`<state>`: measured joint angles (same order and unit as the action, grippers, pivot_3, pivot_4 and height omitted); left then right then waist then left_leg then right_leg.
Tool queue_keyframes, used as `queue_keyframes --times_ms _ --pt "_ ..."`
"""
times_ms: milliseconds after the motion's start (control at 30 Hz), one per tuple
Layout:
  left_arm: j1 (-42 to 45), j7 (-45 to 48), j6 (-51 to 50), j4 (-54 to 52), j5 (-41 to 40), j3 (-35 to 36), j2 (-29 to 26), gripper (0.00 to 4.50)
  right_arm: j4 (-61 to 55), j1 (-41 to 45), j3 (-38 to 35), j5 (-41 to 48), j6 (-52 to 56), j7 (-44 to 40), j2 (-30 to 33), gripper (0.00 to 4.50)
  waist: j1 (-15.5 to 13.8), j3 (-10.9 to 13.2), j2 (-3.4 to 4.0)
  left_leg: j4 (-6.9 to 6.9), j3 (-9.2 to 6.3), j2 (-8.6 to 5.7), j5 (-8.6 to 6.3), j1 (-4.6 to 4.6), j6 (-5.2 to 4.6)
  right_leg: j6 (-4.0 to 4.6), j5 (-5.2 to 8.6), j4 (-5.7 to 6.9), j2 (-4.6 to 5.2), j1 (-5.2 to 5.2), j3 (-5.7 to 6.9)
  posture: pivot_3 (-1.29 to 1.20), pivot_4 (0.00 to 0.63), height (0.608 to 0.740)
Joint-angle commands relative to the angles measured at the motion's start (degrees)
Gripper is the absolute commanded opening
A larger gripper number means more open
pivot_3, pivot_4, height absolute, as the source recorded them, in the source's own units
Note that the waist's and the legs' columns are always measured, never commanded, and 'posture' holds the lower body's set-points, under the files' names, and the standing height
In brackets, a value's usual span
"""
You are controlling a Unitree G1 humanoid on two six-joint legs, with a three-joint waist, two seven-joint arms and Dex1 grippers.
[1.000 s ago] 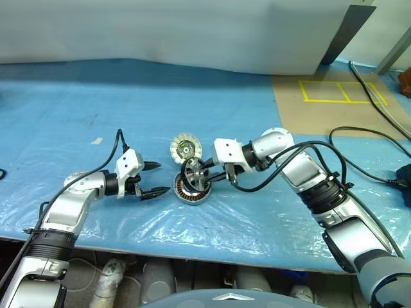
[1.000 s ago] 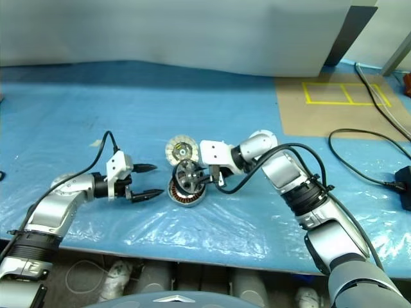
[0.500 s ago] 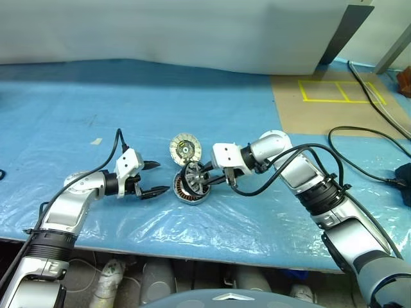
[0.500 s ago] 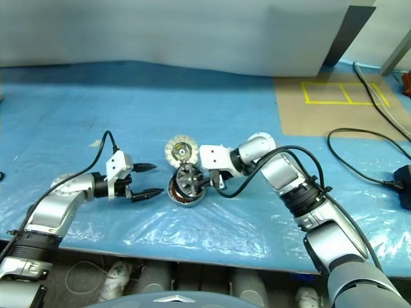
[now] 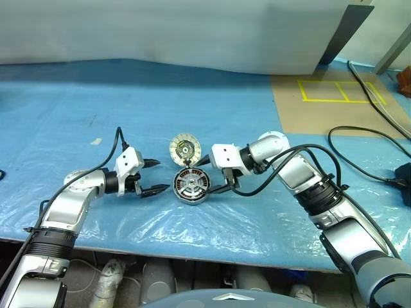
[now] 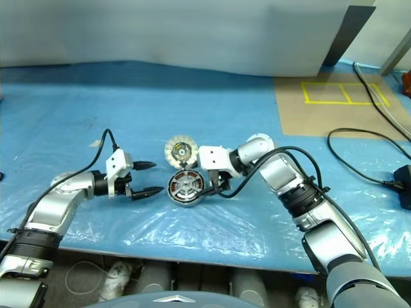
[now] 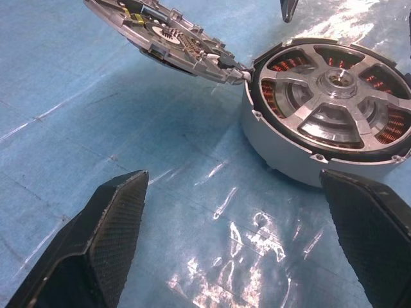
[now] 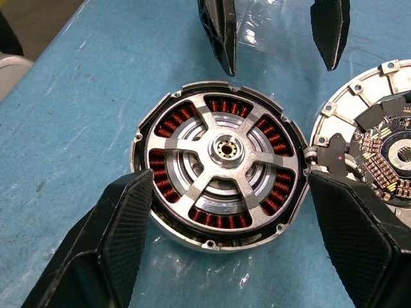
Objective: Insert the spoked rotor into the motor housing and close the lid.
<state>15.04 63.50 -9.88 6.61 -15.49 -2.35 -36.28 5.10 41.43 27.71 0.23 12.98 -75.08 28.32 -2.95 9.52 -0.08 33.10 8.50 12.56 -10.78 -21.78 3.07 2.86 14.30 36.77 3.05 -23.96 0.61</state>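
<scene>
spoked rotor (image 8: 223,168) lies flat inside the motor housing (image 5: 192,187), a little left of centre in the head views, its silvery spokes and hub level with the rim and the copper windings glowing through the gaps between them. the housing rests on the blue plastic sheet (image 5: 128,115) that covers the table. the lid (image 5: 185,147) stands swung open just above the housing in the frame (joined to it at the rim), its pale inner face with the radial pattern and small coloured bits turned toward the camera.

right gripper (image 5: 214,174) sits just to the right of the housing, its two black fingers spread wide and holding nothing; in the right wrist view the fingers (image 8: 122,224) flank the housing on either side without touching the rotor. left gripper (image 5: 154,176) hangs to the left of the housing, a small gap away, fingers also wide apart and empty, tips pointing toward the housing. a black cable (image 5: 366,138) loops across the right side of the frame, near a brown board with yellow tape lines (image 5: 334,93) at upper right.
</scene>
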Motion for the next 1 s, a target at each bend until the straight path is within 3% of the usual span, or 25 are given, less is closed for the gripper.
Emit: queue_keyframes --times_ms 33,67,167,367,667,867,1000 --pt "0.52 0.18 0.72 -0.52 -0.44 0.94 -0.67 4.5 -1.55 2.17 -3.43 2.78 1.71 0.33 -0.58 4.04 0.0 0.0 0.0 0.0 0.0 0.0 0.0 0.0 0.0 0.0 0.0 0.0 0.0 0.0 0.0 0.0 0.15 0.74" --pt "0.43 0.16 0.54 -0.67 -0.68 1.13 -0.67 4.5 -1.64 2.4 -4.05 3.18 2.41 0.92 -0.89 4.04 0.0 0.0 0.0 0.0 0.0 0.0 0.0 0.0 0.0 0.0 0.0 0.0 0.0 0.0 0.0 0.0 0.15 0.74" --pt "0.13 -0.26 -0.3 -1.22 -1.65 1.96 -0.54 4.5 -3.04 1.82 -6.74 6.72 7.08 2.63 -3.07 3.43 0.0 0.0 0.0 0.0 0.0 0.0 0.0 0.01 0.0 0.02 0.01 0.0 0.0 0.0 0.0 0.0 0.15 0.74" --pt "-0.2 -1.5 -1.53 -1.64 -2.38 2.55 -0.35 4.5 -4.93 -1.7 -8.43 9.29 14.27 8.38 -6.88 1.49 -0.05 0.0 0.0 -0.01 0.0 0.0 0.0 0.0 0.0 -0.01 -0.01 0.0 0.0 0.0 0.01 0.0 0.15 0.74" --pt "1.08 -2.33 -4.17 -1.13 -4.14 3.82 -0.44 4.5 -7.63 -3.98 -10.69 18.72 27.67 10.14 -9.9 1.49 -0.12 0.0 0.0 -0.02 0.0 0.0 -0.01 0.01 0.02 0.05 0.03 -0.01 0.0 0.0 0.01 0.0 0.15 0.74" --pt "2.04 -2.68 -3.91 0.09 -3.56 3.18 -0.11 4.5 2.69 -6.23 0.33 6.36 16.97 12.0 -6.54 1.49 -0.14 0.01 0.01 -0.03 0.0 -0.01 -0.01 0.01 0.04 0.02 0.02 -0.04 0.01 0.01 0.02 0.0 0.15 0.74" --pt "2.56 -2.75 -3.72 0.37 -3.44 3.0 0.08 4.5 3.65 -6.47 0.44 5.81 15.38 11.63 -6.22 1.49 -0.08 -0.01 0.03 -0.06 0.02 -0.01 -0.01 0.3 0.05 0.04 0.04 -0.05 0.02 0.3 -0.02 0.0 0.15 0.74"
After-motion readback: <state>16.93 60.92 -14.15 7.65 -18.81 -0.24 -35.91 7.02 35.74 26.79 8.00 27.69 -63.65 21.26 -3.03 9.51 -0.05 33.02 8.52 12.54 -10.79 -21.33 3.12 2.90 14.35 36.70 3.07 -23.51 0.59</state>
